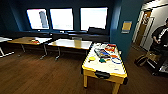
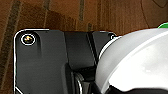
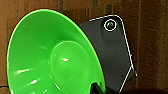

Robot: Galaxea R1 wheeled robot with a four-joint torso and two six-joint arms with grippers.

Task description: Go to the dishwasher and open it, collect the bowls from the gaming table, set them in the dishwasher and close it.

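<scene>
The jaws of both grippers are hidden, so I cannot tell whether they stand apart, together, or clamped on anything. In the left wrist view, a white bowl (image 2: 135, 62) looms large beside the arm's dark plate, with a sliver of green at its far edge. In the right wrist view, a large bright green bowl (image 3: 53, 56) sits close by that arm, open side toward the camera, above the brown wood floor (image 3: 150, 30).

Farther out, the head view shows the gaming table (image 1: 117, 78), white-topped with a yellow edge, with a yellow bowl (image 1: 92, 58) and a teal bowl (image 1: 102, 60) on it. Wood-topped tables (image 1: 71, 43) stand behind; a person (image 1: 160, 37) is at the right.

Judged risk: if either bowl is only loosely carried, driving could shake it onto the floor.
</scene>
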